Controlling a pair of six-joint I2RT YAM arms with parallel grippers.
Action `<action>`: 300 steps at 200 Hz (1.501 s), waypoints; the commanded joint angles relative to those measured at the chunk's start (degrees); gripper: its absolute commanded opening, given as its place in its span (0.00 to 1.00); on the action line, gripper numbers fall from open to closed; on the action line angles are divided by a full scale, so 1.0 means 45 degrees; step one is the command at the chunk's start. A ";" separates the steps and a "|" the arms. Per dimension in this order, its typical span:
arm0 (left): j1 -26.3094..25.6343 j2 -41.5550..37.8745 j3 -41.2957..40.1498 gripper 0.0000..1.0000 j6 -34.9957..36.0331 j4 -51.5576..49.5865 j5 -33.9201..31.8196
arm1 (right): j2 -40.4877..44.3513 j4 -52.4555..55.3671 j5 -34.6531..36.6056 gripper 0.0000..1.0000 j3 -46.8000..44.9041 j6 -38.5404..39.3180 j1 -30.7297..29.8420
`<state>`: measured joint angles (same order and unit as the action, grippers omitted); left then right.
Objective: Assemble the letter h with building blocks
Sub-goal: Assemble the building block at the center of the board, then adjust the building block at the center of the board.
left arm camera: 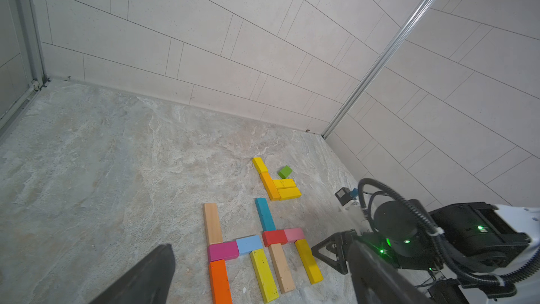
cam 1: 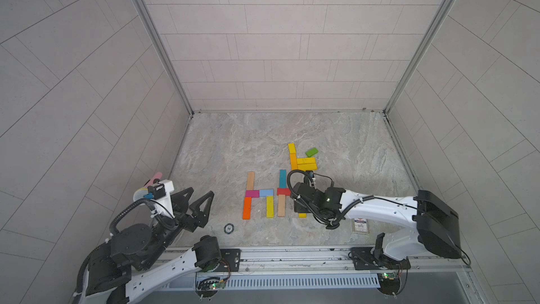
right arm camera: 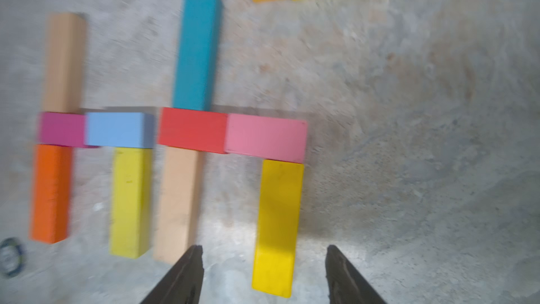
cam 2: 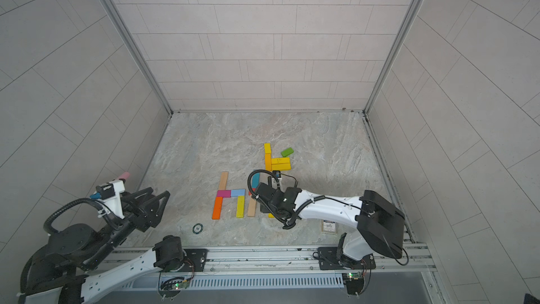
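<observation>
The h around the red block looks finished: teal beyond it, wood nearer, pink to its right, then a yellow leg running nearer. Right jaws are released, astride that leg; left jaws gape far left of red. Probably only withdrawal remains. Another h sits just left of red, spare yellows and green beyond, on a marbled surface walled by pale tiles

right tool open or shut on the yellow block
Open: the right tool straddles the yellow block beside the pink block, a gap on each side.
</observation>
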<state>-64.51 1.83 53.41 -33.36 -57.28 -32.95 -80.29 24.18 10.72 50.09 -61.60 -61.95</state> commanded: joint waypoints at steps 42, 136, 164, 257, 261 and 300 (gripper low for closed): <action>-0.0039 -0.0103 0.0182 1.00 0.0149 -0.0221 -0.0414 | -0.0868 -0.3639 -0.3359 0.82 -0.0002 0.1414 -0.0460; -0.0039 -0.0112 0.0234 1.00 0.0111 -0.0324 -0.0452 | -0.2656 -0.4302 -0.3599 0.79 -0.0231 0.0574 -0.0208; -0.0039 -0.0186 0.0261 1.00 0.0112 -0.0371 -0.0484 | -0.2979 -0.4409 -0.3786 0.79 -0.0151 0.0535 -0.0088; -0.0034 -0.0267 0.0280 1.00 0.0124 -0.0425 -0.0541 | -0.3954 -0.4277 -0.3953 0.78 0.0343 0.0398 0.0071; -0.0039 -0.0261 0.0280 1.00 0.0129 -0.0419 -0.0546 | -0.4004 -0.4277 -0.3969 0.78 0.0363 0.0413 0.0076; -0.0031 -0.0268 0.0319 1.00 0.0129 -0.0519 -0.0573 | -0.4139 -0.4242 -0.3906 0.78 0.0440 0.0345 0.0096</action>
<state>-64.51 1.52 53.78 -33.39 -57.91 -34.24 -97.60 4.01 -7.31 51.53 -58.96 -61.69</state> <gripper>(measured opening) 0.998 0.779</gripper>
